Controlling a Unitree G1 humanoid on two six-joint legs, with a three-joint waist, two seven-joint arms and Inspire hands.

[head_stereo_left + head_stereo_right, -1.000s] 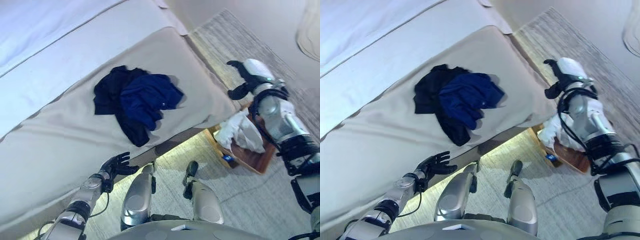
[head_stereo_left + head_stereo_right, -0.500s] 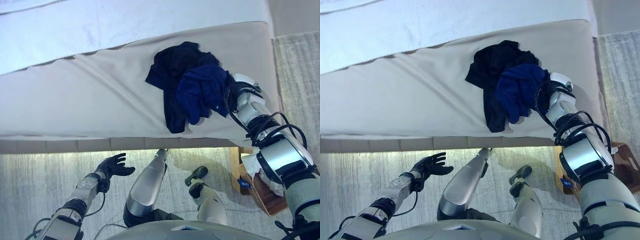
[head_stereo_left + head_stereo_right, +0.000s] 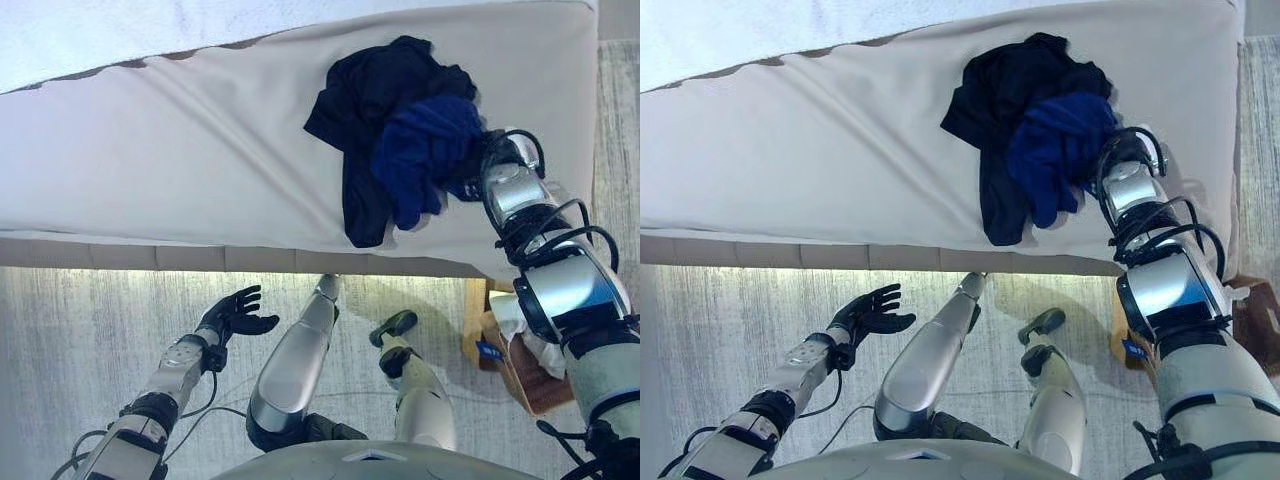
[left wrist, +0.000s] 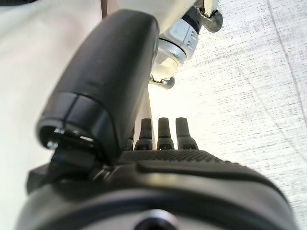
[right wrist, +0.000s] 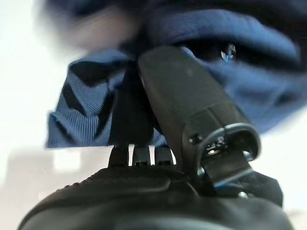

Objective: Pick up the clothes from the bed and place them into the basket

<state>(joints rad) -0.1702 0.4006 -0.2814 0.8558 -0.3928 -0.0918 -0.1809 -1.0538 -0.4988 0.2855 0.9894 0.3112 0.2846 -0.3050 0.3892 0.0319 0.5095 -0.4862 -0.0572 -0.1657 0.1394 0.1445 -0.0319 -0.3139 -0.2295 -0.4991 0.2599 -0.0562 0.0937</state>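
A black garment (image 3: pixel 375 85) and a blue garment (image 3: pixel 425 150) lie bunched together on the bed's beige cover (image 3: pixel 180 170), near its right end. My right hand (image 3: pixel 476 163) is pressed into the blue garment's right edge and is partly buried in the cloth. In the right wrist view the blue garment (image 5: pixel 86 120) lies right against this hand (image 5: pixel 187 96). My left hand (image 3: pixel 236 313) hangs open over the carpet below the bed's edge, holding nothing; the left wrist view shows this hand (image 4: pixel 163 134) with straight fingers. The wooden basket (image 3: pixel 533 385) stands on the floor at the right.
A white cloth (image 3: pixel 517 318) lies in the basket. White bedding (image 3: pixel 100 30) covers the far part of the bed. Grey carpet (image 3: pixel 80 330) runs along the bed's near side and past the bed's right end.
The camera has swung toward the bed. My right arm left the spot above the basket, reached the clothes and has pushed into the blue garment. The left hand stays open.
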